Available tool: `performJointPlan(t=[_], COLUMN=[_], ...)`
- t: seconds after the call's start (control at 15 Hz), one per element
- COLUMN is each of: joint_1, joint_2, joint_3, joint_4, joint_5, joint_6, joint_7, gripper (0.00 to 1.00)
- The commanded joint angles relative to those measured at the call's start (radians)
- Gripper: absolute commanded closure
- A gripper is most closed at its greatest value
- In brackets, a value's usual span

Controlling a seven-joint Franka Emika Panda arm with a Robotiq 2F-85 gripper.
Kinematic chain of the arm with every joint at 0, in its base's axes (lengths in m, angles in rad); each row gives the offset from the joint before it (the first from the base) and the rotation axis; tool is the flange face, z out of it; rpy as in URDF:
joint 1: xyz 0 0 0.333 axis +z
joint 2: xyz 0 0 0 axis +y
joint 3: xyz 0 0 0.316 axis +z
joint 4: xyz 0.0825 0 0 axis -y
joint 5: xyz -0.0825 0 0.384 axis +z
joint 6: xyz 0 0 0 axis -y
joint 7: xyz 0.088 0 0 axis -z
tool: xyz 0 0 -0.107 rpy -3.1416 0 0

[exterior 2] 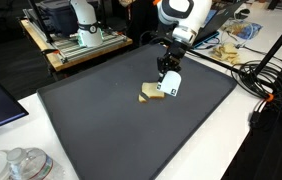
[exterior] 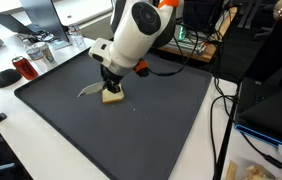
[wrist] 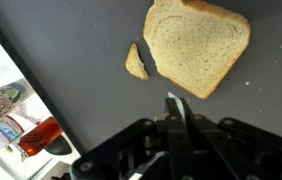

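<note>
Gripper (wrist: 176, 112) jaws shut tight, holding a knife blade, just beside the bread slice (wrist: 196, 45) lying flat on the dark mat (wrist: 81, 40) — light, soft, crumbly, a torn fragment (wrist: 136, 62) alongside — best taken gently across opposite crust edges.

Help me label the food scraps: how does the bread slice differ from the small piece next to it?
The bread slice is far larger than the bread fragment. The slice is a broad, rounded square; the fragment is a narrow, curved sliver. Both are pale tan and lie flat on the dark mat, slightly apart.
</note>
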Motion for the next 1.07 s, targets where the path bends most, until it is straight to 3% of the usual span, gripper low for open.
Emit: performJointPlan(t=[0.0,0.6,1.0], joint_1=[-0.03,-0.124,-0.174], joint_2=[-0.131,-0.33,-0.42], joint_3=[0.02,0.015,0.025], joint_4=[-0.172,-0.449,-0.581], joint_5=[-0.051,-0.08,-0.027], joint_6=[0.119,0.479,0.642], joint_7=[0.026,-0.056,-0.22], gripper=[0.99,0.99,0.99])
